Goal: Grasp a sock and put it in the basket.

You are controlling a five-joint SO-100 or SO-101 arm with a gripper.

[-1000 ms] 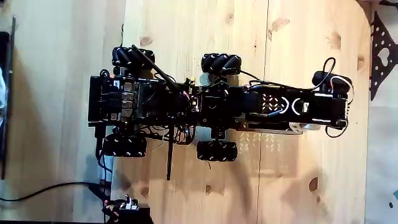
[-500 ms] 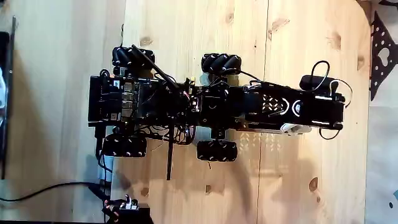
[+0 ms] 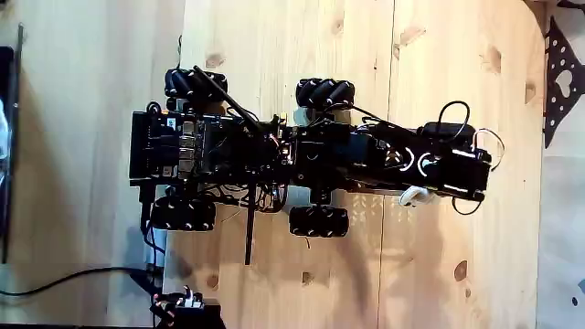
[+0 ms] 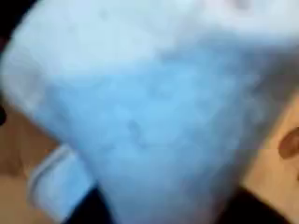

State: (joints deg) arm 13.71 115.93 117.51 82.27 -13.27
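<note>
While the arm (image 3: 402,163) extends right over the wooden table (image 3: 274,55), the sock (image 4: 159,103) sits blurred against the wrist camera, seemingly pinched by the gripper (image 3: 416,195). Risk: soft fabric slipping free before reaching the basket (image 3: 151,146).

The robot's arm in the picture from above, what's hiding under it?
A little whitish sock peeks out below the arm's tip, over the wooden table. The arm covers most of it, so the hand's grip is hidden. The wrist view shows blurry pale fabric close up.
</note>
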